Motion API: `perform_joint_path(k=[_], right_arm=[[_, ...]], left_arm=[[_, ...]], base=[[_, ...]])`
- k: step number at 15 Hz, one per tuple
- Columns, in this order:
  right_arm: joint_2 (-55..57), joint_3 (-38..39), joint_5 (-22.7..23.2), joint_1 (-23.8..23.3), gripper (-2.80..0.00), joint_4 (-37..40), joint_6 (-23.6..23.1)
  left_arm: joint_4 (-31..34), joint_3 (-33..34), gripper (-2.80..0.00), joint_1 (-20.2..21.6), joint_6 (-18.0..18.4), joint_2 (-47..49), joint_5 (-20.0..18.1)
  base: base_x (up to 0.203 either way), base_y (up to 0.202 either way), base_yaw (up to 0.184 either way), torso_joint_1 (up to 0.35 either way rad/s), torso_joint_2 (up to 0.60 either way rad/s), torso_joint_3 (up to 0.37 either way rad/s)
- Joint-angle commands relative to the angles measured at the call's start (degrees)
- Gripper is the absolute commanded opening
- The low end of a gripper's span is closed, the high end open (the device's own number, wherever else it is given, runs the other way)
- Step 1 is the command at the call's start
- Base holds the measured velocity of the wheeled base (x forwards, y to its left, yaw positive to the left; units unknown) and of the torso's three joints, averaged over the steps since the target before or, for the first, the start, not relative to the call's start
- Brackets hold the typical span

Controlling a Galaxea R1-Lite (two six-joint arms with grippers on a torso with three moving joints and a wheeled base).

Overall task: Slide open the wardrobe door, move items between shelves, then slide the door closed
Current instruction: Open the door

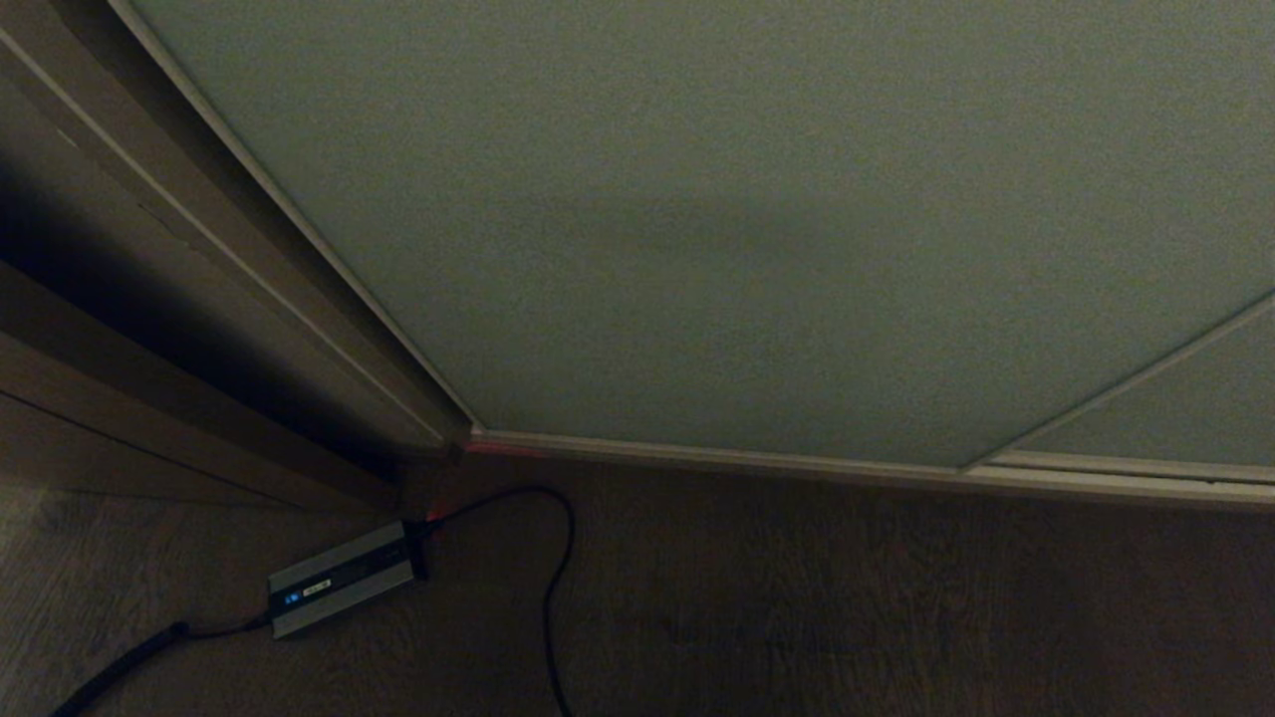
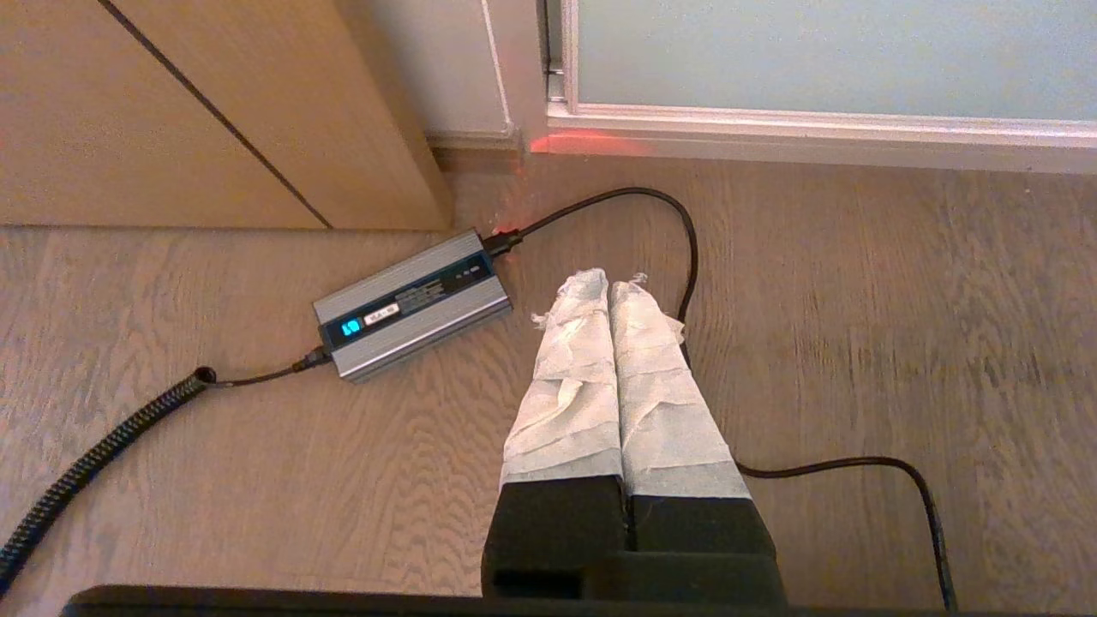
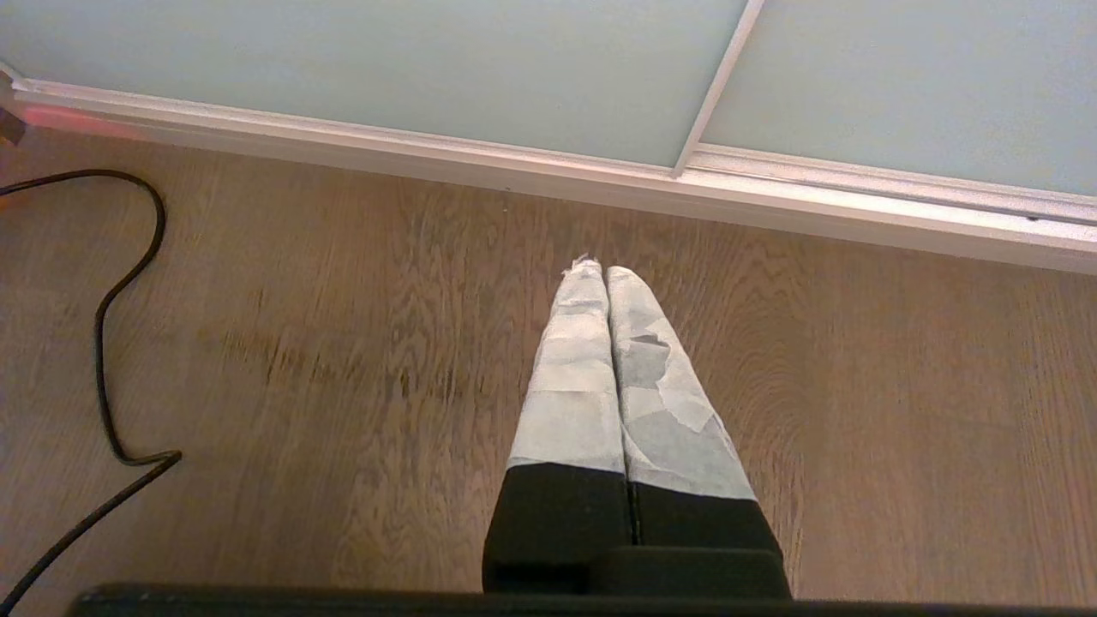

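Note:
The sliding wardrobe door (image 1: 717, 219) is a pale grey-green panel with a thin light metal frame, filling most of the head view; it stands closed down to its floor rail (image 1: 757, 460). It also shows in both wrist views (image 2: 823, 51) (image 3: 377, 77). A second panel (image 1: 1185, 408) meets it at the right. My left gripper (image 2: 609, 281) hangs over the wooden floor, shut and empty, fingers wrapped in white tape. My right gripper (image 3: 597, 271) is likewise shut and empty above the floor, short of the rail. The items and the shelves are hidden behind the door.
A grey metal power box (image 2: 413, 303) with a lit blue display lies on the floor (image 1: 896, 617) near the door's left corner, with a black cable (image 2: 677, 223) looping past my left gripper and a braided cord (image 2: 94, 450). A brown wood-grain panel (image 2: 171, 111) stands at the left.

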Motion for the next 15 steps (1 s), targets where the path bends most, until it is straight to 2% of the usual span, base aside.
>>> perform_joint_path(k=[1, 15], right_arm=[[0.0, 0.3, 0.0, 0.0, -2.8, 0.0, 0.0], [0.0, 0.3, 0.1, 0.0, -2.8, 0.0, 0.0]], left_arm=[[0.0, 0.0, -2.8, 0.0, 0.0, 0.0, 0.0], [0.0, 0.0, -2.8, 0.0, 0.0, 0.0, 0.0]], base=[[0.0, 0.0, 0.0, 0.0, 0.0, 0.0], [0.0, 0.0, 0.0, 0.0, 0.0, 0.0]])
